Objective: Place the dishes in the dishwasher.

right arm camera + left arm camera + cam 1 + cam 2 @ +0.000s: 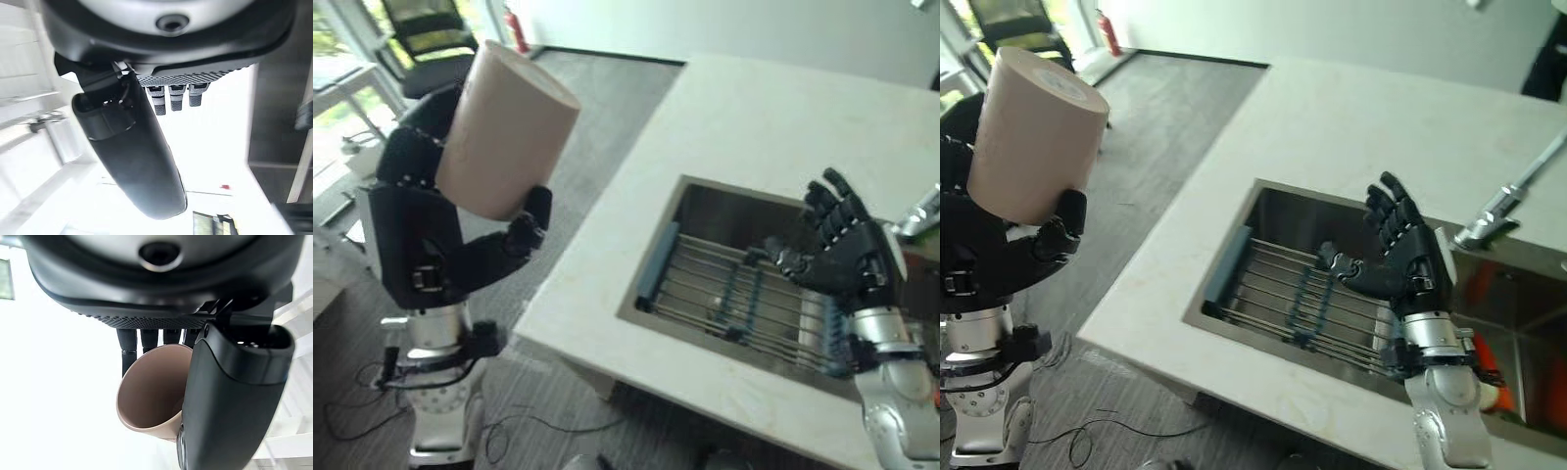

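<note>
Cup: a plain beige cup point(504, 127), held inverted and tilted, base uppermost; I kept it raised over the carpeted floor point(597, 127), well apart from the counter's edge; its hollow mouth showed in the left wrist view.
Left hand: my left hand point(460, 250) was curled round the cup, thumb against one side of the wall, fingers behind the other; a firm wrap as far as I could judge.
Right hand: my right hand point(1400, 259) hung spread wide above the sink, fingers straight, thumb apart, holding nothing.
Rack: a wire rack point(1283, 294) with a blue end rail lay inside the sink point(1273, 211); no dish stood on it.
Surroundings: a pale counter point(754, 117) framed the sink; a faucet point(1503, 201) rose at its far side; orange items point(1484, 367) lay in the neighbouring basin, too small for me to identify; an office chair point(426, 39) stood far off.
Progress: one dish lifted, none placed; I saw no dishwasher; in my judgement the carry and the set-down were all left to do.
</note>
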